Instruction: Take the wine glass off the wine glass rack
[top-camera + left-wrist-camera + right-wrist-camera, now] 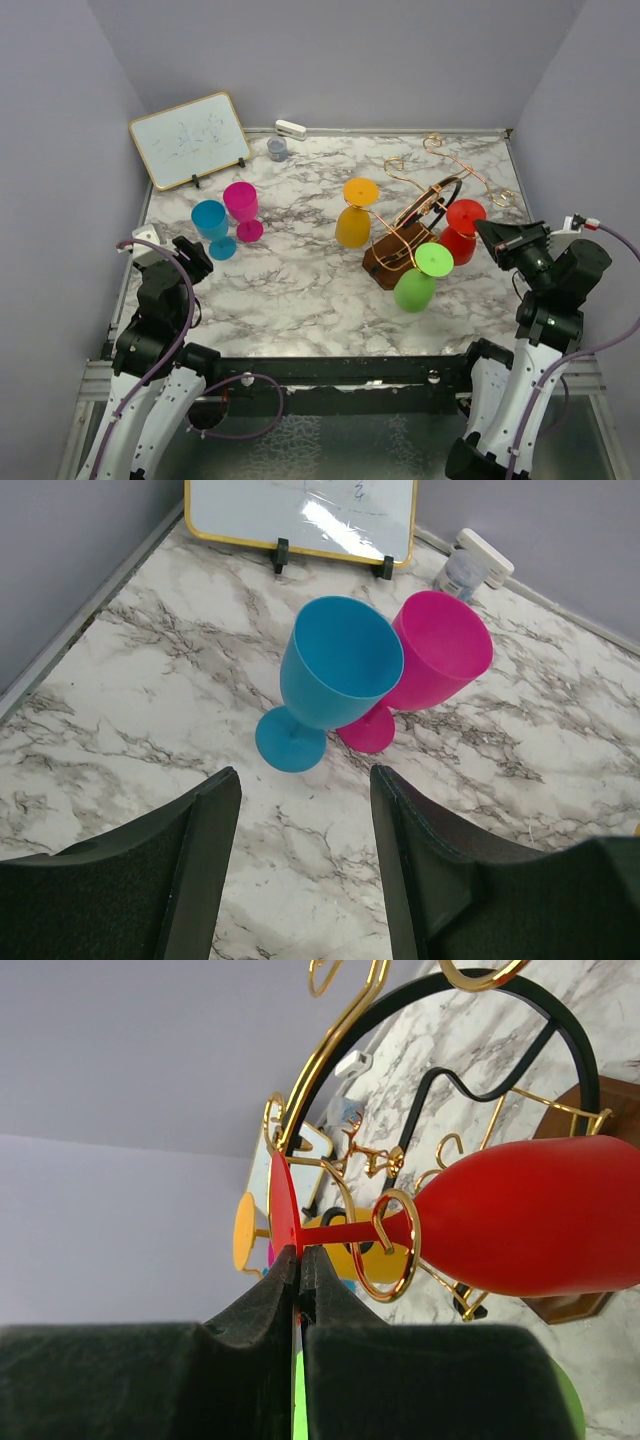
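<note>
The wine glass rack [420, 212], copper wire with curled ends, a dark ring and a brown wooden base, stands at right centre. A red wine glass [462, 228] hangs upside down on its right side, its stem inside a copper spiral [385, 1250]. My right gripper [490, 232] is shut on the thin edge of the red glass's foot [283, 1205]; the red bowl [530, 1215] shows to the right. A green glass [420, 280] and a yellow glass [356, 215] also hang on the rack. My left gripper [305, 785] is open and empty, well above the table.
A blue glass [335, 670] and a pink glass [440, 655] stand upright just ahead of my left gripper. A whiteboard [190, 138], a small jar [277, 149] and a white object [290, 129] sit at the back. Grey walls close in the table.
</note>
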### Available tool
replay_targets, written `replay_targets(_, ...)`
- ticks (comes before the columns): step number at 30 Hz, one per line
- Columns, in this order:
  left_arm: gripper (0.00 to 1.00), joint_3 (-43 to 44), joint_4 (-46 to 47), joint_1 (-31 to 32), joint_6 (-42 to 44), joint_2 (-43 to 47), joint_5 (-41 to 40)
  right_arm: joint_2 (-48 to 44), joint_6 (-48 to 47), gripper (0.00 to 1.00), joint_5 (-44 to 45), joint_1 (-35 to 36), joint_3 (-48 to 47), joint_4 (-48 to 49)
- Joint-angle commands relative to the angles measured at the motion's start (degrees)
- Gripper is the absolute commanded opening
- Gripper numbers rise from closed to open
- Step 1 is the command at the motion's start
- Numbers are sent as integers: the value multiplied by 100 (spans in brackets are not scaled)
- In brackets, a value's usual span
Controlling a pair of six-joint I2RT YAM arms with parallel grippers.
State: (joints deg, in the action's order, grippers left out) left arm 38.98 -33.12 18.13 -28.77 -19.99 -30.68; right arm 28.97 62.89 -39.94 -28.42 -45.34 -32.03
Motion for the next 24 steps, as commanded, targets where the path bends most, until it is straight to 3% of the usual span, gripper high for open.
replay_targets(1, 57, 101, 4, 19, 55, -23, 115, 168, 122, 1, -20, 21, -24, 908)
replay_targets(19, 57, 94, 20, 16, 62, -22, 136, 134, -796, 1, 2969, 26, -1251, -1045)
replay_targets(24, 57, 100, 33, 15, 68, -38, 179, 208, -1254, 1, 3115, 24, -1756, -994)
